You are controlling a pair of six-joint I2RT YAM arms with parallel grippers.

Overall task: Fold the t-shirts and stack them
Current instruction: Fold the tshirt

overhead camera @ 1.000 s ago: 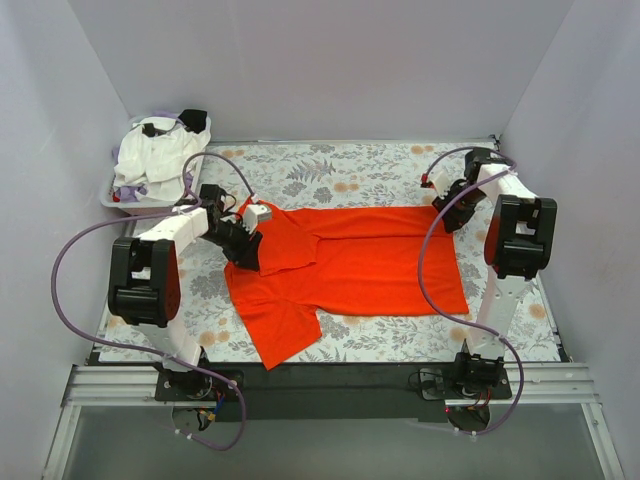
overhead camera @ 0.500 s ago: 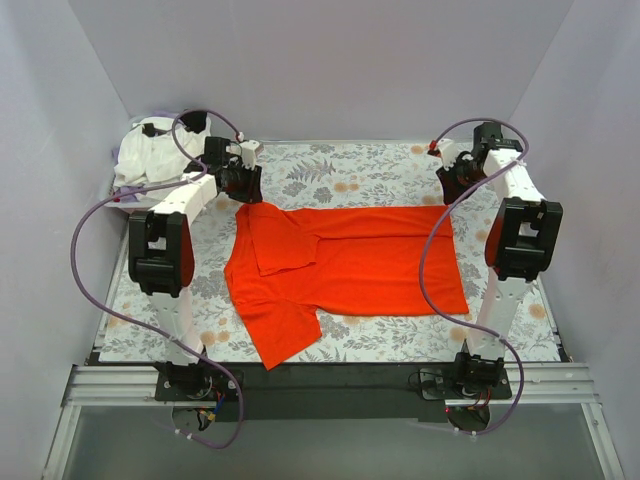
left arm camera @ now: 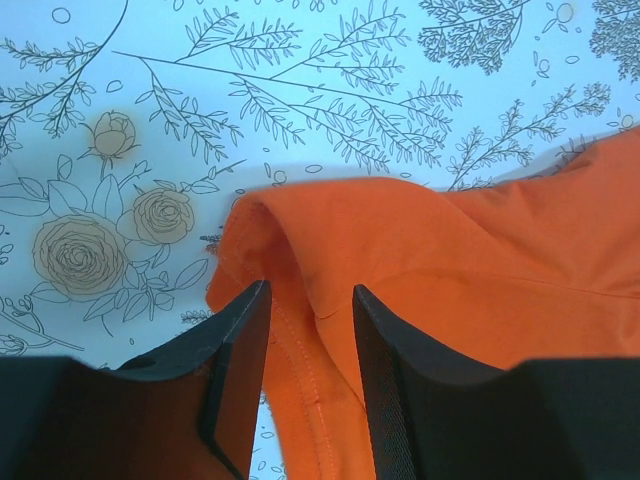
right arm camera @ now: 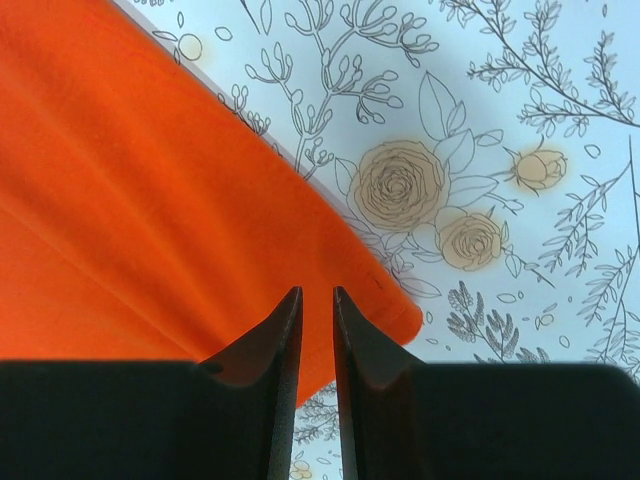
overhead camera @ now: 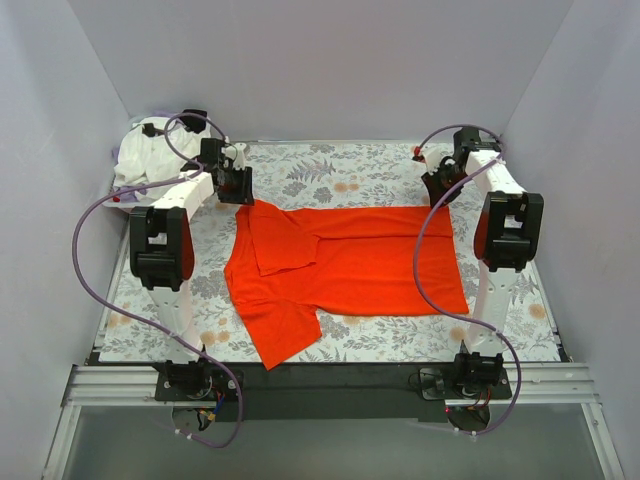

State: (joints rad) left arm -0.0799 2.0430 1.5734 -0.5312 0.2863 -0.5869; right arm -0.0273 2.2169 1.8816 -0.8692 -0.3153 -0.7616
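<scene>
The orange-red t-shirt lies flat on the floral cloth, with its far-left sleeve folded in. My left gripper sits at the shirt's far-left corner. In the left wrist view it is open, its jaws straddling the folded hem of the shirt. My right gripper is at the shirt's far-right corner. In the right wrist view it has its jaws a narrow slit apart, just above the flat corner of the shirt, holding nothing. White t-shirts lie heaped at the far left.
The white shirts sit in a pale bin at the table's far-left corner. The grey-and-orange floral cloth covers the table. Grey walls close in the back and both sides. Purple cables loop from both arms.
My left gripper has moved from over the shirt's folded sleeve back to its far-left corner. My right gripper has moved farther back and a little left, to the far-right corner.
</scene>
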